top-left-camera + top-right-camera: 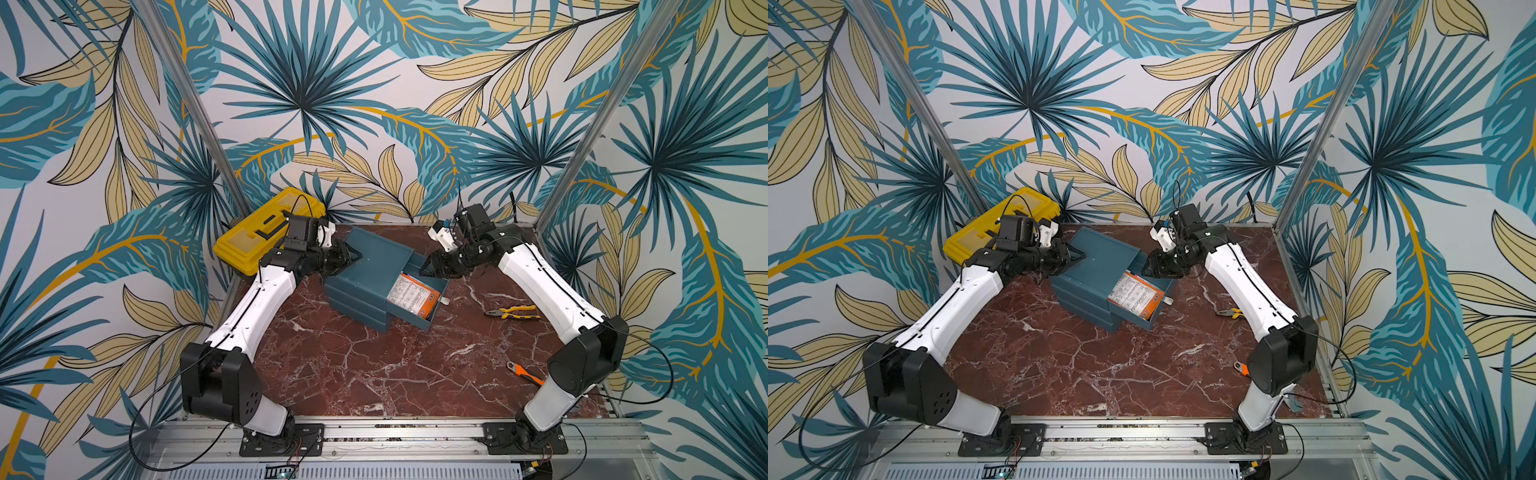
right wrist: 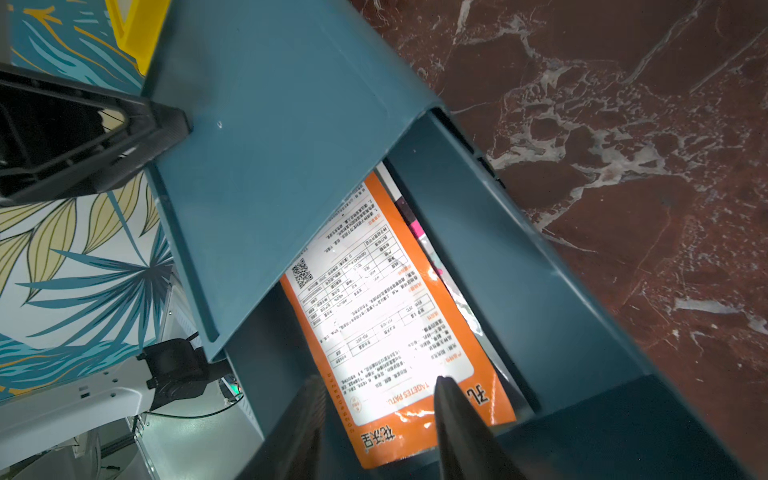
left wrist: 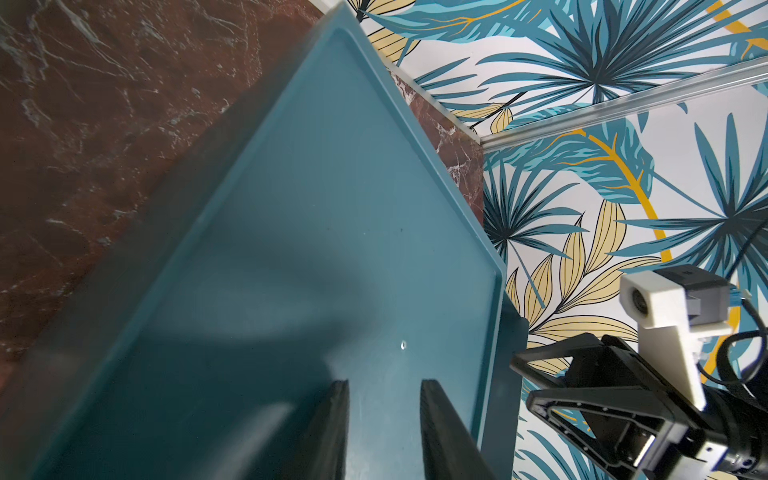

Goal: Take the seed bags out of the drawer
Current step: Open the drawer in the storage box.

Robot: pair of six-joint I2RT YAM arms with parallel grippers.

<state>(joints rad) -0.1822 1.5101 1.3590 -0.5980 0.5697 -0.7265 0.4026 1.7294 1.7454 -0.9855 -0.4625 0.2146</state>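
The teal drawer unit (image 1: 365,262) (image 1: 1100,257) stands mid-table with its top drawer (image 1: 405,320) pulled out. Inside lie the seed bags (image 1: 409,293) (image 1: 1133,293) (image 2: 386,316). The top one shows its white printed back with an orange edge, and a pink edge of another (image 2: 411,216) peeks from beneath. My right gripper (image 1: 424,269) (image 2: 380,378) hangs open just above the drawer's outer end, its fingers straddling one end of the top bag without holding it. My left gripper (image 1: 355,257) (image 3: 384,382) rests on the unit's top, jaws slightly apart with nothing between them.
A yellow toolbox (image 1: 266,228) sits at the back left behind my left arm. Yellow-handled pliers (image 1: 513,311) lie right of the drawer. An orange-handled tool (image 1: 525,374) lies by my right arm's elbow. The patterned wall stands close behind the unit.
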